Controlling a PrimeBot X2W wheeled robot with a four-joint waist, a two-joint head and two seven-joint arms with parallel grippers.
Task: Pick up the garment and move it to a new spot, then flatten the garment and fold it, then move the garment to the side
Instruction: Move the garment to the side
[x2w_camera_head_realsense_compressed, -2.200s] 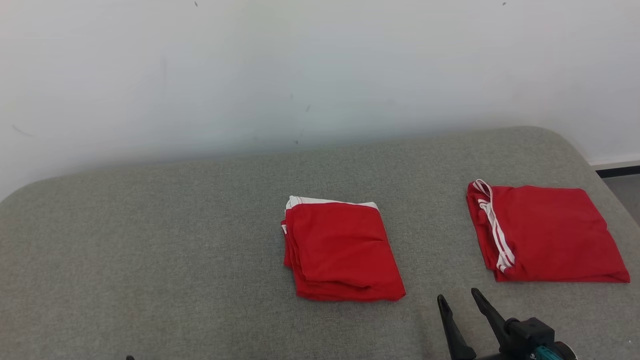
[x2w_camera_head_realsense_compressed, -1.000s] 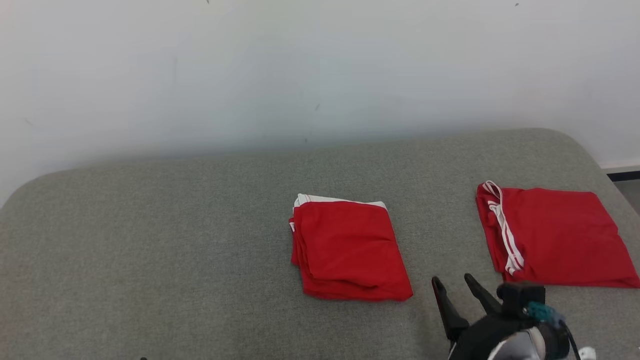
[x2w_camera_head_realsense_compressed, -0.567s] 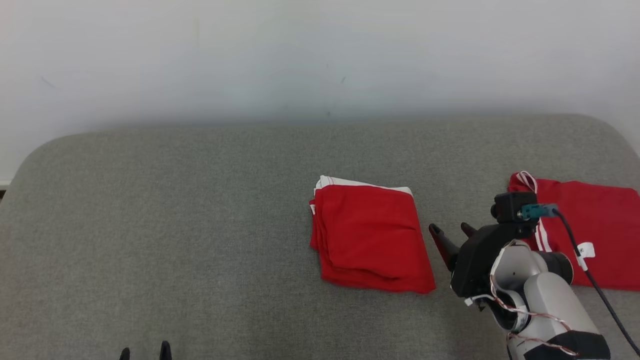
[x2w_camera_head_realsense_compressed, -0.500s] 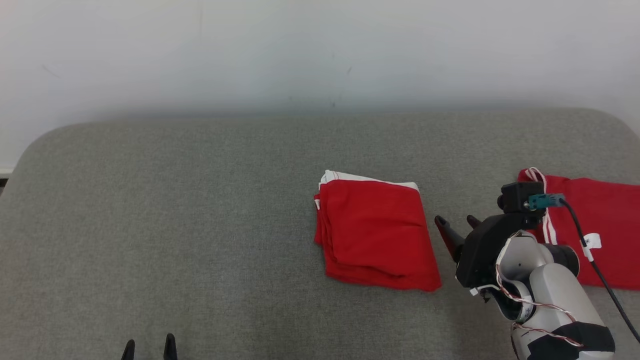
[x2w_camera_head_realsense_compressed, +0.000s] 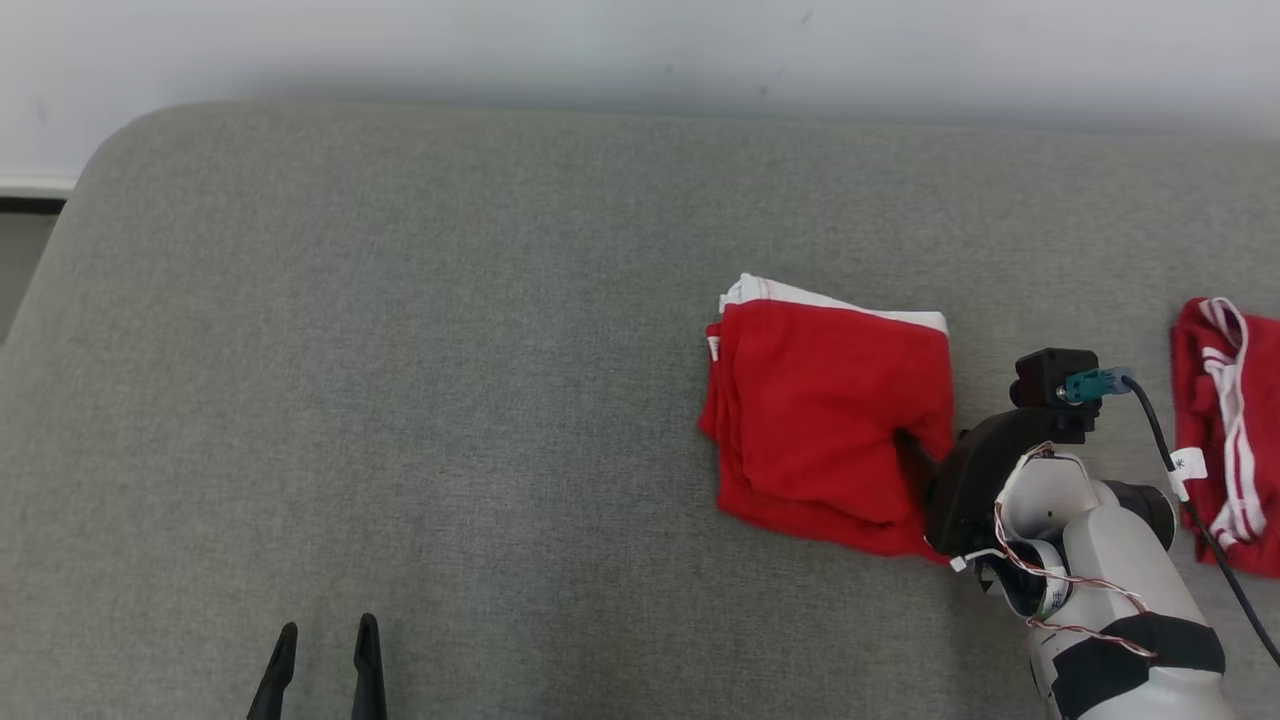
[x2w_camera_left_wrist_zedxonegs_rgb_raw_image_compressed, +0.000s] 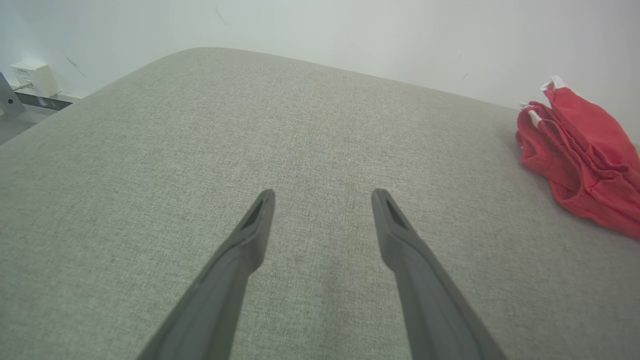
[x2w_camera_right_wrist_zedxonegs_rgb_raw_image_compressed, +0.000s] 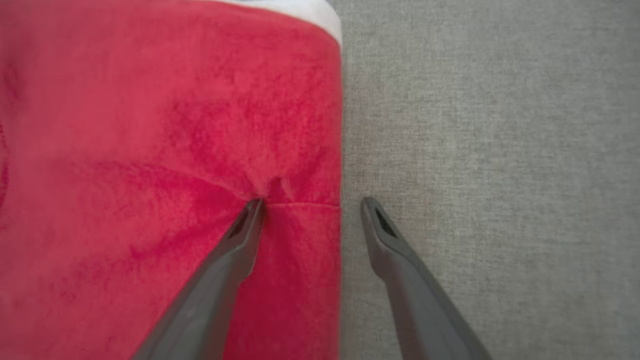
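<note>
On the grey upholstered cushion (x2w_camera_head_realsense_compressed: 400, 350), right of centre, lies the folded red garment with white trim (x2w_camera_head_realsense_compressed: 825, 420), the right gripper (x2w_camera_head_realsense_compressed: 922, 452) at its edge. Left wrist view: left gripper (x2w_camera_left_wrist_zedxonegs_rgb_raw_image_compressed: 322, 195) wide, empty, well apart. Right wrist view: jaws wide astride that edge; probably soft, light, layered, so pinch there.

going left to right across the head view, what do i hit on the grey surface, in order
left tool → folded red garment → right tool, open astride that garment's right edge → second red garment, cut off by the frame's right edge
</note>
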